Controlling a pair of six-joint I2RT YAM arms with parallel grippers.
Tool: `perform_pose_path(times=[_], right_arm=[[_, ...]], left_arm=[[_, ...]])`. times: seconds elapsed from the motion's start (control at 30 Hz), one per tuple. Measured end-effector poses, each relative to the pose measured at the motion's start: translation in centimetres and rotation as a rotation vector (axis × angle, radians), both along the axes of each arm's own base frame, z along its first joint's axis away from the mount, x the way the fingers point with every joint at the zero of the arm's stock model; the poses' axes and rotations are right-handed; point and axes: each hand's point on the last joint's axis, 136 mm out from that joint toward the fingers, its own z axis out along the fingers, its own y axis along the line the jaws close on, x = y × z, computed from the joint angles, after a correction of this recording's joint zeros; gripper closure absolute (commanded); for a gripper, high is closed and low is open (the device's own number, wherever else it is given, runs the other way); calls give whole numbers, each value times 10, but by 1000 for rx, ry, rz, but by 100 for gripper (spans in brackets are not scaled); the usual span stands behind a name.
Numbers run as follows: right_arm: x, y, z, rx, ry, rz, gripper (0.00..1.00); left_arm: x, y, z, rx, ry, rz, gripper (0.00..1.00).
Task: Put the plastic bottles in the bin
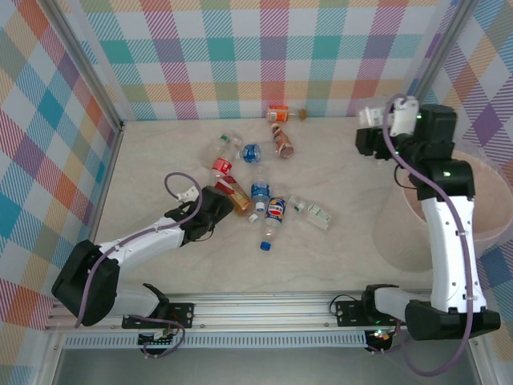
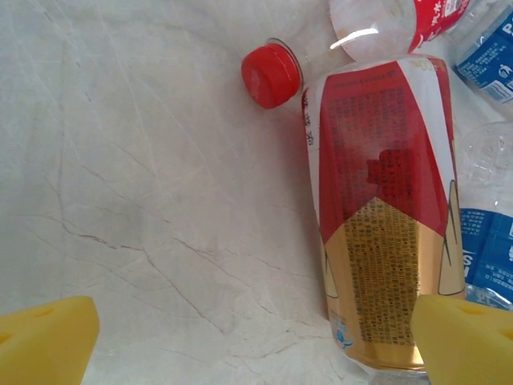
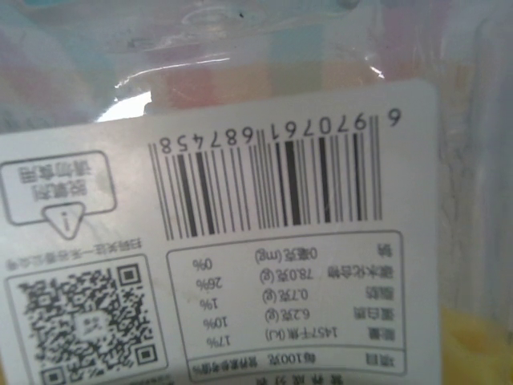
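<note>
your right gripper (image 1: 371, 122) is raised, pinching a clear plastic bottle with a white barcode label (image 3: 264, 241) just off the far-left rim of the large round translucent pinkish-white plastic bin (image 1: 397, 233), while your left gripper (image 2: 256, 345) hangs low over the pale marbled tabletop (image 1: 152, 168), yellow pads (image 2: 44, 341) spread wide, one just beside a lying clear bottle with a red-and-gold label (image 2: 385, 200). pastel plaid cloth walls (image 1: 240, 56) close in the table, the other small clear plastic bottles (image 1: 264, 192) lie scattered mid-table with an orange-labelled one (image 1: 282, 113) by the far wall, and the right arm's white links (image 1: 453, 241) hide part of the bin.
</note>
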Motion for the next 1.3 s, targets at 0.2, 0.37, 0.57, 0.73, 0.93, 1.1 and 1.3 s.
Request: perform_pose_path(times=[0.2,0.37,0.57,0.73,0.93,1.1,1.3], right_arm=[[-30,-51,23,-5,-18,-171,35],[-48,-86,16,-67,24,-326,36],[-62,-124,-12,-146,138,-488,35],[-71,-150,-28,-197,219,-598,33],[-87,-188,-66,-270,371,-764,31],[-100,-205,-93,-257,447,-864,31],[-104,-212,-113,-229,472,-947,0]], left_arm=[[5,-7,-1,-9,9,-12,0],[8,-11,-1,-15,12,-22,0],[13,-17,3,-17,6,-38,0],[16,-22,1,-21,18,-50,0],[19,-27,6,-21,23,-70,0],[20,-28,11,-10,27,-87,0],[19,-29,9,-5,42,-98,0]])
